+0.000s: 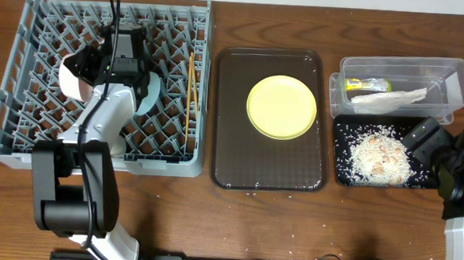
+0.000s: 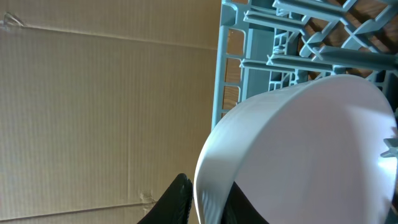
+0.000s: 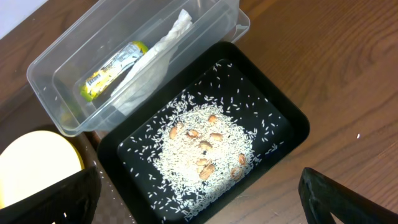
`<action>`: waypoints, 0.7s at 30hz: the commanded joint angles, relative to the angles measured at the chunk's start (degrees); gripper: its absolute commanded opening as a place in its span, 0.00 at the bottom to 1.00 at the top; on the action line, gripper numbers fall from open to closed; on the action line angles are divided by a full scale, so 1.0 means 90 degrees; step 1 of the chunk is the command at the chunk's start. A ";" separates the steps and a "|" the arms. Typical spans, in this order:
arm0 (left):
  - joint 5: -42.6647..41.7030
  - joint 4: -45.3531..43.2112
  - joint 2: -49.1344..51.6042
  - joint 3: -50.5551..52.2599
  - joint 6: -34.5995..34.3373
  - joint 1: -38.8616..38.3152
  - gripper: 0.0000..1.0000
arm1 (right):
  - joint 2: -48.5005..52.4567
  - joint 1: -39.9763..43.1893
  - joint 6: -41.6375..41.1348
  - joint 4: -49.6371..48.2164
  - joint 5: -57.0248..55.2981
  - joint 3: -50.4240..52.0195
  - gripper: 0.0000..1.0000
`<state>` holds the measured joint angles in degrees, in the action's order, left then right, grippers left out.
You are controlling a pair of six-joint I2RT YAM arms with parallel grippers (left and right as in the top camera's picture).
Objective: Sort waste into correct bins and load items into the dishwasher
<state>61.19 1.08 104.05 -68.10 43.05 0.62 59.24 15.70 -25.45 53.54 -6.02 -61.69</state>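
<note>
My left gripper (image 1: 88, 63) (image 2: 205, 190) is over the grey dish rack (image 1: 25, 127), shut on the rim of the pale pink bowl (image 1: 71, 80) (image 2: 311, 149), which is tilted on its side. The light blue bowl (image 1: 151, 92) and the chopsticks (image 1: 192, 80) stand in the rack. The yellow plate (image 1: 282, 106) lies on the brown serving tray (image 1: 231, 146). The clear tub (image 1: 450, 74) (image 3: 50, 68) holds the wrapper (image 3: 112, 68) and the napkin (image 3: 155, 62). The black tray (image 1: 342, 152) (image 3: 292, 118) holds rice and scraps (image 3: 199, 149). My right gripper (image 1: 422, 140) (image 3: 199, 205) is open and empty above the black tray's right edge. The white cup is not visible.
Loose rice grains lie on the brown tray and on the table along the front edge (image 1: 289, 256). A cardboard surface (image 2: 93, 112) stands beyond the rack in the left wrist view. Bare wooden table (image 3: 323, 56) lies right of the black tray.
</note>
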 commanded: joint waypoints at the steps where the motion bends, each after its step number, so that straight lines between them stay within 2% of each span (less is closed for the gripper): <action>1: -0.0032 0.0019 0.0061 0.0061 -0.0177 -0.0126 0.22 | 0.0002 0.0044 -0.0073 0.0010 -0.0044 -0.0015 0.99; 3: -0.0034 0.0068 0.0061 0.0061 -0.0177 -0.0202 0.27 | 0.0002 0.0044 -0.0073 0.0010 -0.0044 -0.0015 0.99; 6: -0.0034 0.0155 0.0061 0.0061 -0.0255 -0.0301 0.44 | 0.0002 0.0044 -0.0073 0.0010 -0.0044 -0.0015 0.99; 12: 0.0000 0.0369 0.0058 0.0061 -0.0483 -0.0408 0.46 | 0.0002 0.0044 -0.0073 0.0010 -0.0044 -0.0015 0.99; 16: -0.0007 0.0372 0.0010 0.0061 -0.0488 -0.0457 0.61 | 0.0002 0.0044 -0.0073 0.0010 -0.0044 -0.0015 0.99; 21: -0.0002 0.0372 0.0005 0.0061 -0.0515 -0.0678 0.66 | 0.0002 0.0044 -0.0073 0.0010 -0.0044 -0.0015 0.99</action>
<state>60.36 4.51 104.07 -67.90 39.42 -3.73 59.24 15.70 -25.45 53.54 -6.02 -61.69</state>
